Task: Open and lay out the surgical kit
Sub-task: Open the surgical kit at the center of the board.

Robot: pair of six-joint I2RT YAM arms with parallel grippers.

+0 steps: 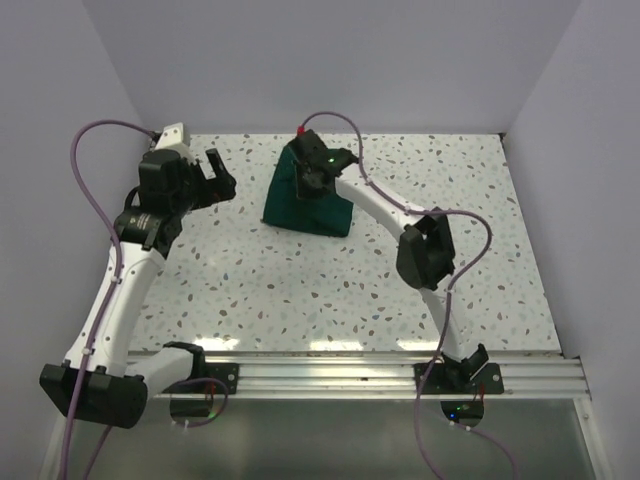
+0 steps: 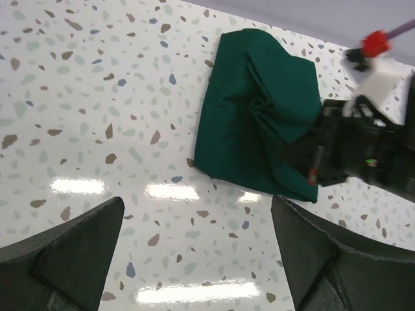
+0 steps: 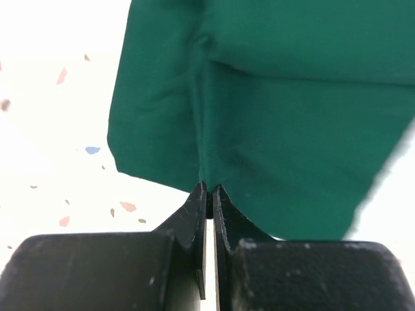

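Note:
The surgical kit is a folded dark green cloth bundle [image 1: 300, 205] at the back middle of the table. It also shows in the left wrist view [image 2: 253, 123] and fills the right wrist view [image 3: 272, 97]. My right gripper [image 1: 318, 178] is over the bundle, shut on a pinched fold of the cloth [image 3: 202, 165]. My left gripper [image 1: 222, 177] is open and empty, left of the bundle and apart from it. The steel tray and instruments are hidden.
The speckled white table [image 1: 300, 290] has grey walls at the back and on both sides. An aluminium rail [image 1: 330, 375] runs along the near edge. The right arm's elbow [image 1: 425, 250] stands right of the bundle.

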